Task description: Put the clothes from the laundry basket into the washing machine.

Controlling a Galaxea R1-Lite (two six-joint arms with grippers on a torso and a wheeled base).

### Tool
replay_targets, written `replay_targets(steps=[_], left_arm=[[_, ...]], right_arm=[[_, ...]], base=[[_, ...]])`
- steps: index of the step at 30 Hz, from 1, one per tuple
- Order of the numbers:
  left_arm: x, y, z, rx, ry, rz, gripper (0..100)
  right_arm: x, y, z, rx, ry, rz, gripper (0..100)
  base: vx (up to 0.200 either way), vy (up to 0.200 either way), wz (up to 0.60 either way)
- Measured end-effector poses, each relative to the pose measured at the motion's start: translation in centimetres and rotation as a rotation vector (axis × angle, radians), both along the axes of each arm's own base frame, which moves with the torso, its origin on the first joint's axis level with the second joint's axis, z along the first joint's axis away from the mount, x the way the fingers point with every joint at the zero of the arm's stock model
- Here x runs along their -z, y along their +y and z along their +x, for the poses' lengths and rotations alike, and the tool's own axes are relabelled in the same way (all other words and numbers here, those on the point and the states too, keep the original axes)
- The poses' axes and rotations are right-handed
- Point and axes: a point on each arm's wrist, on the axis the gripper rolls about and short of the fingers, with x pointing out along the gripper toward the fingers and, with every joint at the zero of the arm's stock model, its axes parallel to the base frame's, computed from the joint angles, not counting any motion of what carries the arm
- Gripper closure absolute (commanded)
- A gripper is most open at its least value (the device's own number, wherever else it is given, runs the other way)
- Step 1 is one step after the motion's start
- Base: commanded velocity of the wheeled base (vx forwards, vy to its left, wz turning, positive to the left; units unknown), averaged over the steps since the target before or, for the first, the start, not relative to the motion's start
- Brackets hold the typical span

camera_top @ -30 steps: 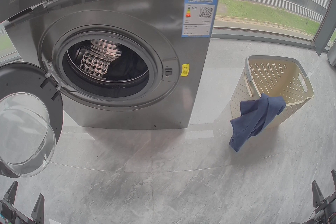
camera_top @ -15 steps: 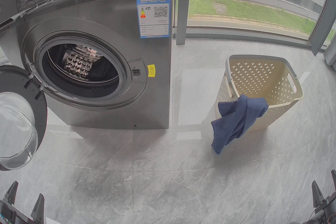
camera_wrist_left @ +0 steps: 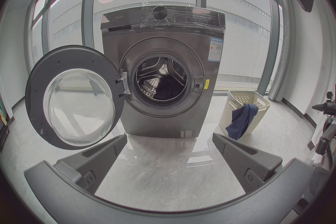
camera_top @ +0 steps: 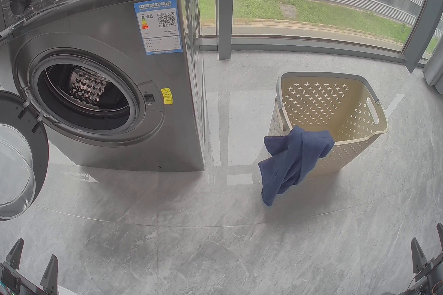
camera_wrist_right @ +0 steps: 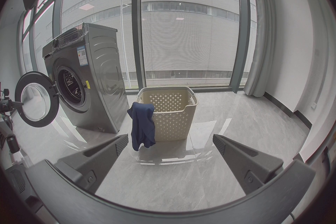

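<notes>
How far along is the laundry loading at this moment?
Done: the washing machine door stands open, and a dark garment seems to lie in the drum. In hand: nothing; left pincer and right pincer are open and empty. Left: the blue garment draped over the laundry basket rim.

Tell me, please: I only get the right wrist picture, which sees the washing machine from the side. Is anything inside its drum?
Observer: The left wrist view looks straight into the drum: a dark heap lies low in it, perhaps cloth; I cannot tell.
Operator: And inside the laundry basket, behind that blue garment?
Observer: The head view looks down into the laundry basket: the inner walls that show are bare; the blue garment hangs over its near rim, mostly outside.
Operator: Is the other claw holding anything?
Observer: No; the left gripper is open and holds nothing.
</notes>
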Motion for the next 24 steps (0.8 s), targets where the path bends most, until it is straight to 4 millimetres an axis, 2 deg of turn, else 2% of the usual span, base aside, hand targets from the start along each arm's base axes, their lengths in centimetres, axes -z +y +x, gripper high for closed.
replay_targets(steps=[18, 24], left_arm=[[0.0, 0.01, 0.0, -0.004, 0.0, -0.006, 0], [0.0, 0.0, 0.01, -0.004, 0.001, -0.008, 0]], right_arm=[[0.0, 0.0, 0.01, -0.001, 0.001, 0.0, 0], [0.0, 0.0, 0.01, -0.001, 0.001, 0.0, 0]], base=[[0.0, -0.2, 0.0], [0.0, 0.0, 0.0]])
